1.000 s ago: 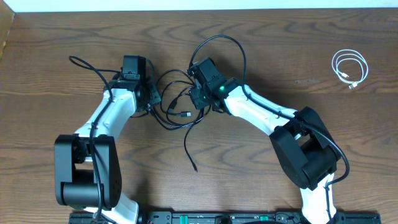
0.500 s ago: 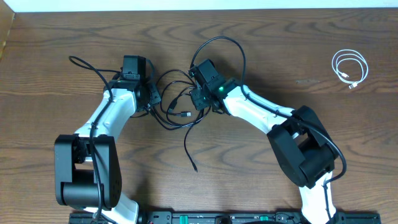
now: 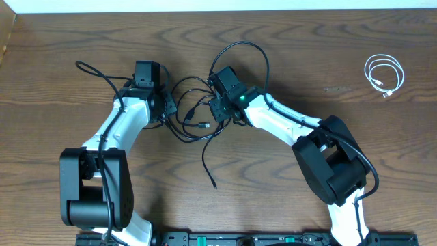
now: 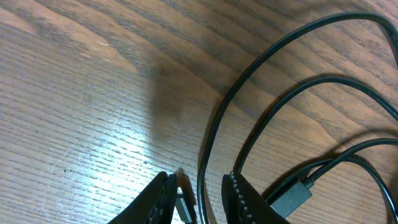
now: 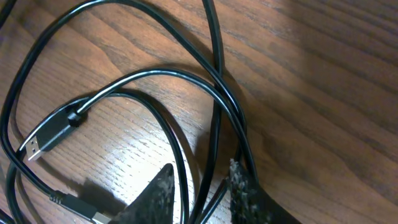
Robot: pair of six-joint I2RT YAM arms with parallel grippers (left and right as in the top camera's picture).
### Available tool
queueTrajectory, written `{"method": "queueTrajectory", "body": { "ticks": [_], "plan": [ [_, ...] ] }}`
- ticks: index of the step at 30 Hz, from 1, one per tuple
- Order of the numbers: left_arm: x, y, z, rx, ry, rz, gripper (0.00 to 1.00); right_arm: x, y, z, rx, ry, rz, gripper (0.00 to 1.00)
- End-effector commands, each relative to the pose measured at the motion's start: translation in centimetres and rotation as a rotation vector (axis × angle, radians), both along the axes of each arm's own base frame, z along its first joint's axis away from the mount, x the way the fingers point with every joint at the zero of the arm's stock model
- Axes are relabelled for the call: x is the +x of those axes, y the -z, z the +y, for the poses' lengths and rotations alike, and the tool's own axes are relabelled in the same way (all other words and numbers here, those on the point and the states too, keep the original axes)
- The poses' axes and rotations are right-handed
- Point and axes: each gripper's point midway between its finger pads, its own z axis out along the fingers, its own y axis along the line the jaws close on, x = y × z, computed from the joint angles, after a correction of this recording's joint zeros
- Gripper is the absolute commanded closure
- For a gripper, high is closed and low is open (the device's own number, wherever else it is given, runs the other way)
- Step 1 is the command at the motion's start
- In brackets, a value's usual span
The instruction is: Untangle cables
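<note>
The black cables (image 3: 194, 117) lie in a tangle of loops between my two grippers, one loose end (image 3: 212, 183) trailing toward the front. The white cable (image 3: 384, 74) is coiled by itself at the far right. My left gripper (image 3: 168, 109) is at the tangle's left edge. In the left wrist view the left gripper (image 4: 200, 196) is narrowly open, one black strand (image 4: 211, 134) running between its fingers without filling the gap. My right gripper (image 3: 217, 108) is at the tangle's right edge. In its wrist view the right gripper (image 5: 202, 190) is narrowly open around several strands (image 5: 214, 93).
A USB plug (image 5: 37, 144) lies to the left of the right fingers. Another dark plug (image 4: 289, 199) rests just right of the left fingers. Thick black arm wires (image 3: 249, 48) (image 3: 89, 68) arch over the right arm and trail off the left arm. The wooden table (image 3: 307, 41) has its far edge close behind.
The right arm's lower part has shifted slightly left. The cables and both grippers look the same as before.
</note>
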Motion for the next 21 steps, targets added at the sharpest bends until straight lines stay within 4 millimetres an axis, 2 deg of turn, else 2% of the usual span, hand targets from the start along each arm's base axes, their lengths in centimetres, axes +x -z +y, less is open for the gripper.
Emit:
{"method": "queueTrajectory", "body": {
  "ticks": [1,11,16,18,20,21],
  "plan": [
    [-0.1,-0.2,0.3,0.001,-0.015,-0.003,0.71,0.1,0.2,0.1,-0.01,0.01,-0.001,0.74],
    [-0.1,-0.2,0.3,0.001,-0.015,-0.003,0.71,0.0,0.7,0.1,-0.013,0.01,0.003,0.73],
    [-0.1,-0.2,0.3,0.001,-0.015,-0.003,0.7,-0.1,1.7,0.0,-0.024,0.01,0.016,0.6],
    [-0.1,-0.2,0.3,0.001,-0.015,-0.003,0.7,-0.1,2.1,-0.1,-0.028,0.01,0.021,0.51],
    [-0.1,-0.2,0.3,0.001,-0.015,-0.003,0.7,-0.1,2.4,-0.1,-0.031,0.01,0.024,0.54],
    [-0.1,-0.2,0.3,0.001,-0.015,-0.003,0.7,-0.1,2.4,-0.1,-0.03,0.01,0.024,0.6]
  ]
}}
